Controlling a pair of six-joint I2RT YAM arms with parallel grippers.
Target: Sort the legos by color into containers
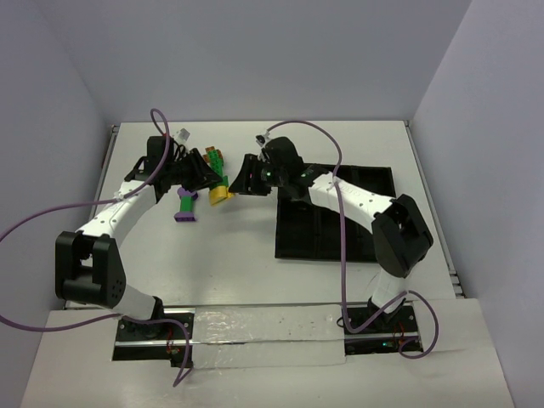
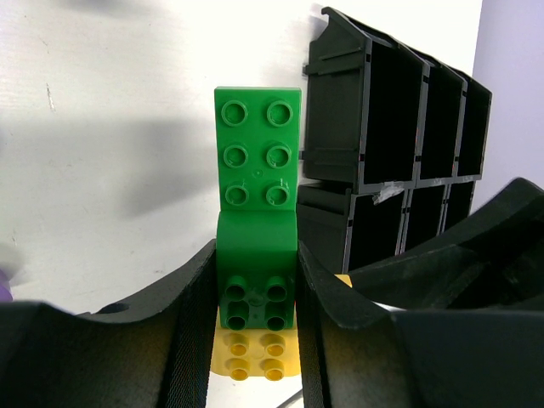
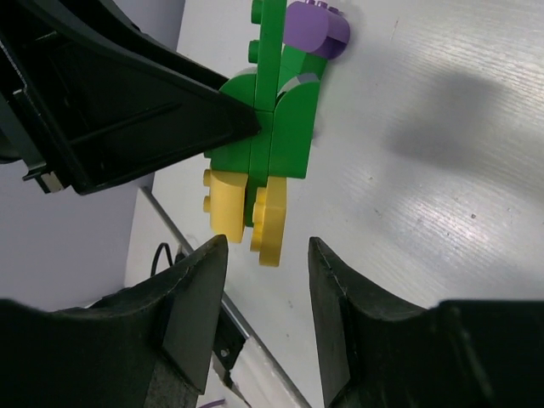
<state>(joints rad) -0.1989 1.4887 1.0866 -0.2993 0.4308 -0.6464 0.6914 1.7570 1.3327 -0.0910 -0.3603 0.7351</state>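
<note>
My left gripper (image 1: 210,176) is shut on a green and yellow lego cluster (image 1: 221,187) and holds it near the table's middle back. In the left wrist view the green brick (image 2: 257,195) sits between the jaws of my left gripper (image 2: 255,259), with a yellow brick (image 2: 253,355) under it. My right gripper (image 1: 240,182) is open, facing the cluster from the right. In the right wrist view the yellow pieces (image 3: 270,221) lie just beyond the tips of my right gripper (image 3: 268,255), untouched. The black compartment tray (image 1: 340,246) lies to the right.
A purple and green cluster (image 1: 185,205) lies on the table left of the held one; its purple part (image 3: 319,30) shows in the right wrist view. A green and orange cluster (image 1: 214,158) lies behind the left gripper. The tray's walls (image 2: 382,127) rise behind the held brick.
</note>
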